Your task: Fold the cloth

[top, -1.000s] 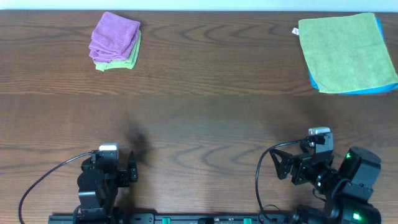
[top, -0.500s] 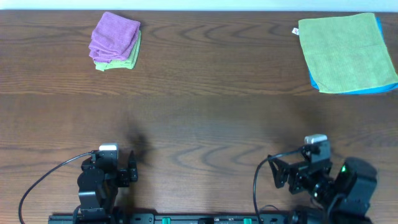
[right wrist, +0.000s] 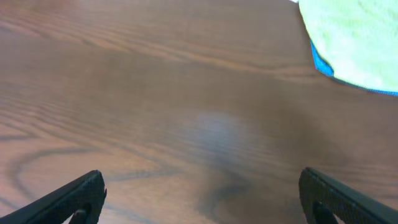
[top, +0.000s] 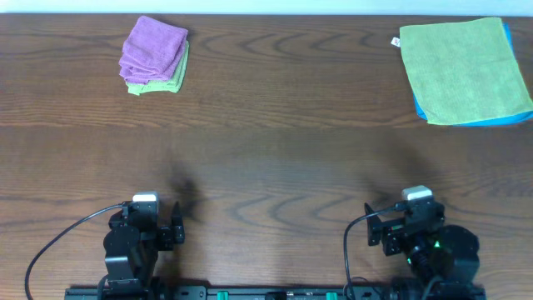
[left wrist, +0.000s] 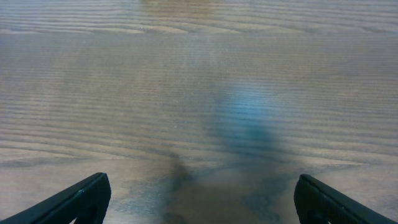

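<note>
**Both jaws wide and empty, cloth far across the table**

Jaws on both arms stand spread wide with nothing between them: each wrist view shows only two dark fingertips at the bottom corners and bare wood in the gap. The left gripper [top: 176, 229] and right gripper [top: 376, 232] sit low at the near edge of the table [top: 275, 158], well apart from anything to fold.

The task's flat cloth, a green cloth [top: 463, 70] lying on a blue cloth [top: 475, 122] that shows only as a thin edge beneath it, is spread at the far right corner. In the right wrist view its near corner [right wrist: 354, 43] appears at the upper right, with the blue edge peeking out below. A folded stack [top: 155, 55] of purple over green rests at the far left and looks finished already.

The step in hand is judged to be the right arm's return to rest. The right arm is the nearer one and should then approach a near corner of the green cloth low and flat, pinching only the top layer so the blue one beneath stays put. Grasping close to the corner, rather than mid-edge, should give a cleaner fold line. A small white tag [top: 396, 42] marks the far left corner and helps tell the edges apart.
</note>
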You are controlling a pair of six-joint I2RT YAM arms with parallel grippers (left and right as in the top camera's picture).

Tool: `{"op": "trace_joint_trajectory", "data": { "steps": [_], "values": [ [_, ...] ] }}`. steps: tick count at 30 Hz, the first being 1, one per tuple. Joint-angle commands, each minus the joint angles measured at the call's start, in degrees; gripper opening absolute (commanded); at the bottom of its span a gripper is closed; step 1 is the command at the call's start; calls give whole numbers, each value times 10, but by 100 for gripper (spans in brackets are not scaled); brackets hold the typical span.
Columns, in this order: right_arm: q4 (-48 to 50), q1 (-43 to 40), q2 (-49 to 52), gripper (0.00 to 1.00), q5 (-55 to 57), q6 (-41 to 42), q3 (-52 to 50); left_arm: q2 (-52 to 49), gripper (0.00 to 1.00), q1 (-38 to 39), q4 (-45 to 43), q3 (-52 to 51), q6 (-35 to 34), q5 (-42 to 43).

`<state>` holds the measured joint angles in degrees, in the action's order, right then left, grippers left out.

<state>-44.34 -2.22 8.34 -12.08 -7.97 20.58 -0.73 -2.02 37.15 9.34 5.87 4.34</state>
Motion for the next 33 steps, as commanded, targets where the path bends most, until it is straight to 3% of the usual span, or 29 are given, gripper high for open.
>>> {"op": "trace_joint_trajectory", "data": {
  "steps": [1, 10, 21, 33],
  "values": [
    [11, 5, -19, 99, 25, 2, -33, 5, 95, 3, 4, -3, 5, 6],
    [13, 3, -68, 99, 29, 7, -87, 5, 95, 3, 4, -3, 5, 6],
    [14, 3, -80, 99, 70, 115, -112, 5, 95, 3, 4, -3, 5, 6],
    [16, 3, -80, 99, 67, 116, -112, 5, 95, 3, 4, -3, 5, 6]
  ]
}}
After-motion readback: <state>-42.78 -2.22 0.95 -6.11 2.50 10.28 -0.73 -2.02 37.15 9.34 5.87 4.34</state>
